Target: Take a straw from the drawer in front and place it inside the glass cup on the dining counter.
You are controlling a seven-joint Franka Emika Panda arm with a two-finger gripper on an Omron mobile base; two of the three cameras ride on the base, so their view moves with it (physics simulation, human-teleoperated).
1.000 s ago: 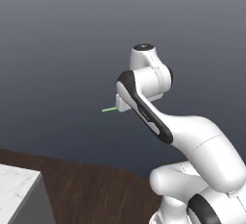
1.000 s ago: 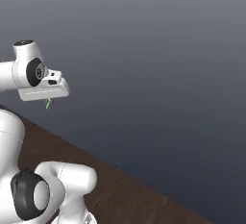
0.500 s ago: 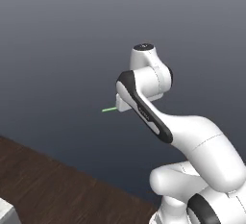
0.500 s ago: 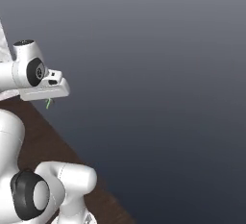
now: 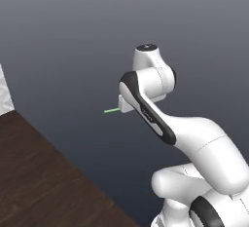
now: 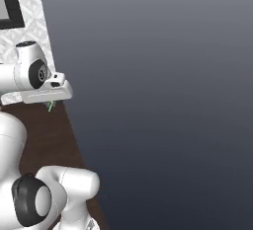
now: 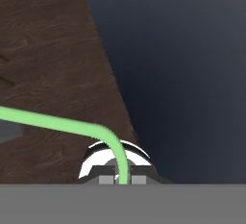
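Gripping the straw (image 7: 72, 124), the fingers (image 7: 106, 180) sit pressed narrowly together on its base at the bottom of the hand view, and I see no gap between them and the green stem. From that pinch point the straw rises, bends and runs out to the left edge of the frame.

In the left base view, I see the straw (image 5: 112, 110) as a short light-green stick projecting level to the left from the gripper (image 5: 122, 107), which sits at the end of the white arm (image 5: 160, 119). The finger tips themselves are hidden behind the hand housing there. In the right base view, I see only a small green tip (image 6: 50, 106) below the pale underside of the gripper (image 6: 49, 98); the arm body blocks the rest.

The hand view shows dark brown wood flooring (image 7: 53, 64) under the straw, with a plain dark backdrop to the right. The left base view shows the same floor (image 5: 44, 182) at lower left and a sliver of white patterned surface (image 5: 4, 94) at the left edge. The right base view adds a white patterned wall (image 6: 29, 17) carrying a black-framed panel (image 6: 10, 4) at upper left.

Count: one straw, one gripper, one arm.
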